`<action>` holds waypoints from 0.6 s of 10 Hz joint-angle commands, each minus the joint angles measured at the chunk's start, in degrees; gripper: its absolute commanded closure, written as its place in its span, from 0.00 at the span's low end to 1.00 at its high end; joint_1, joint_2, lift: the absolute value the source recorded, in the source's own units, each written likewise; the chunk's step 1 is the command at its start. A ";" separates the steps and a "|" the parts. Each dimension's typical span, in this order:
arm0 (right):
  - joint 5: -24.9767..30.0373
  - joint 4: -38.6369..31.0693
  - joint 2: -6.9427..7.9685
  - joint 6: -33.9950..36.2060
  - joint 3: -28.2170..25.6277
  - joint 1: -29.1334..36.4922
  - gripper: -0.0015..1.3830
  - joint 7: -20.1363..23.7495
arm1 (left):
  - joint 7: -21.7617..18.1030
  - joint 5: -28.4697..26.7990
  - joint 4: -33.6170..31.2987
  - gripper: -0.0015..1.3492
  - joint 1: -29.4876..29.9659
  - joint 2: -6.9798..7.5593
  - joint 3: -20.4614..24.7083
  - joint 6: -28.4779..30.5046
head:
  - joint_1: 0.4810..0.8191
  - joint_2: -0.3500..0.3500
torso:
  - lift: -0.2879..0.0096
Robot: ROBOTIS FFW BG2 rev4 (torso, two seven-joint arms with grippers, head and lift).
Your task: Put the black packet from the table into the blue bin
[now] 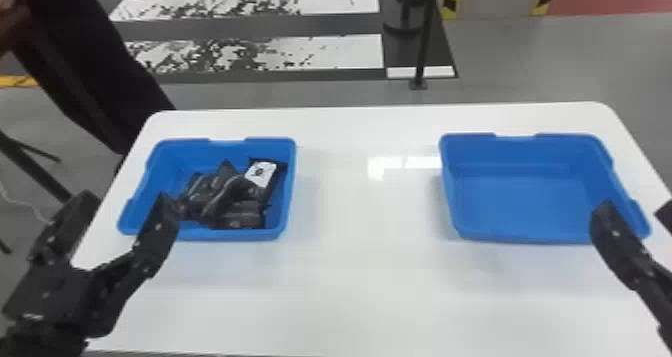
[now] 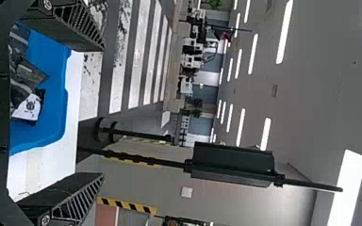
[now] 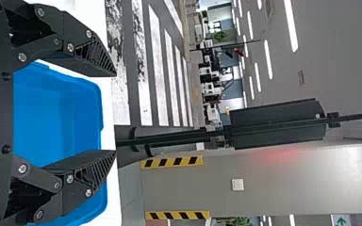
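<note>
Both of my grippers stand spread with nothing between their fingers: the left gripper (image 2: 102, 112) by the near outer corner of the left bin (image 1: 250, 235), the right gripper (image 3: 115, 114) by the near outer corner of the right bin (image 1: 522, 196). The task speaks of a black packet on the table (image 1: 375, 286), but the black packets (image 1: 235, 196) I see lie heaped inside the left bin, beside and over one another, one with a white label (image 1: 260, 173) near its inner side. I judge that I am either ready to begin or finished with the placing; these views cannot settle which. If the packet meant is already in that heap, the next move is only to draw my left gripper back without catching the rim. If one has yet to come, I should wait with fingers apart, then close on it and let go above a bin. Counting: two grippers, two bins, one table, one white label, and perhaps four or five packets, since they overlap too much for a sure number.
</note>
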 commanded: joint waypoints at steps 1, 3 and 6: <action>0.00 0.00 0.05 0.00 -0.06 -0.01 0.35 0.00 | 0.00 0.07 -0.02 0.06 0.00 0.00 -0.12 0.03 | 0.63 0.61 | 0.60; 0.00 0.14 0.05 0.00 -0.06 -0.01 0.35 0.00 | 0.00 0.30 -0.02 0.06 0.00 0.00 -0.23 0.17 | 0.63 0.61 | 0.60; 0.00 0.14 0.05 0.00 -0.06 -0.01 0.35 0.00 | 0.09 0.64 0.12 0.06 -0.14 0.09 -0.46 0.46 | 0.63 0.61 | 0.60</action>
